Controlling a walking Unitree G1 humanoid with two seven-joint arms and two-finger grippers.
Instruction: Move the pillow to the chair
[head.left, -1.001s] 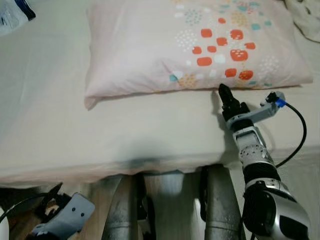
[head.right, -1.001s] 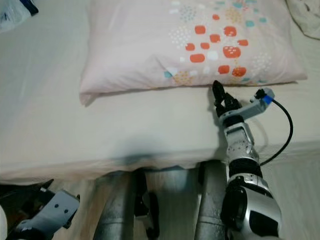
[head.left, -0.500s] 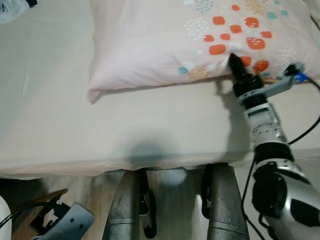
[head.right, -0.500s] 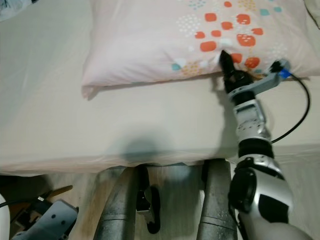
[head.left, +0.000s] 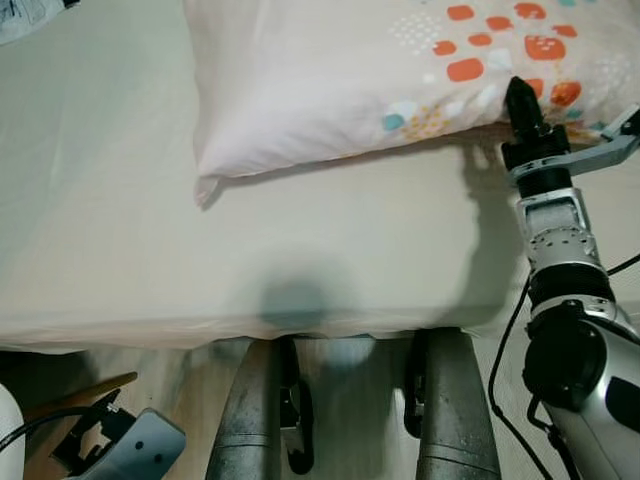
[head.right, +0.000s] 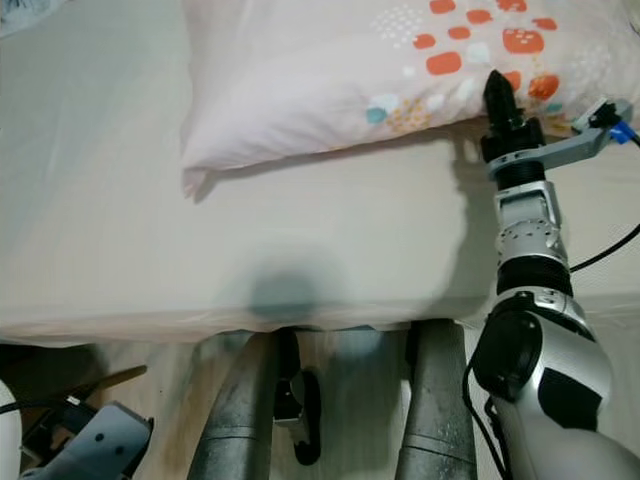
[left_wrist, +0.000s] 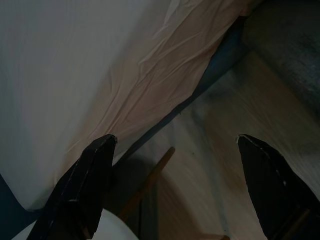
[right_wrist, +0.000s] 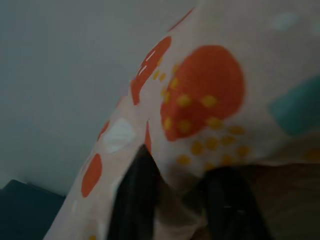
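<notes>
A pale pink pillow (head.left: 340, 80) with orange and teal spots lies on the bed (head.left: 150, 250). My right gripper (head.left: 520, 98) reaches up from the bed's near edge and sits at the pillow's near hem, by its right end. In the right wrist view its fingers (right_wrist: 137, 200) press into the spotted pillow fabric (right_wrist: 200, 100), and a fold of cloth is pinched between them. My left gripper (left_wrist: 175, 150) hangs low beside the bed over the wooden floor, open with nothing in it; it also shows at the bottom left (head.left: 95, 445).
The beige sheet (head.right: 120, 200) covers the mattress down to its front edge (head.left: 200, 335). My two legs (head.left: 260, 420) stand against that edge. A wooden leg of the white chair sticks out over the floor at the lower left. A blue-and-white bag (head.left: 25, 12) lies at the bed's far left.
My right gripper has gone forward from the bare sheet to the pillow's hem and into the fabric. The camera has shifted, so the whole scene sits differently. The left arm still hangs.
</notes>
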